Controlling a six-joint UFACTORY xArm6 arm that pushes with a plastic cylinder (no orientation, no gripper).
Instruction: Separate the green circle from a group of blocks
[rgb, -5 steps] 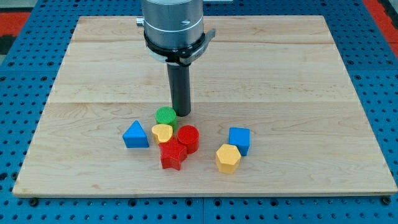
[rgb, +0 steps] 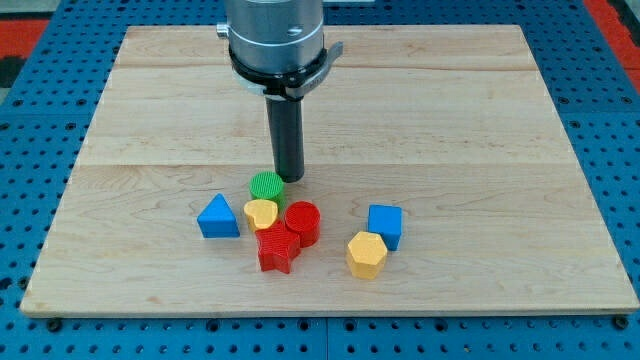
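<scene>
The green circle (rgb: 266, 185) sits at the top of a tight cluster near the board's lower middle. It touches a yellow heart (rgb: 261, 213) just below it. A red circle (rgb: 302, 221) and a red star (rgb: 277, 249) press against the heart. My tip (rgb: 289, 178) is just to the right of the green circle and slightly above it, very close or touching its upper right edge.
A blue triangle (rgb: 218, 216) lies left of the cluster. A blue cube (rgb: 385, 224) and a yellow hexagon (rgb: 366, 254) lie to the right, touching each other. The wooden board (rgb: 150, 110) rests on a blue pegboard surface.
My tip has shifted slightly to the left. No block has visibly moved.
</scene>
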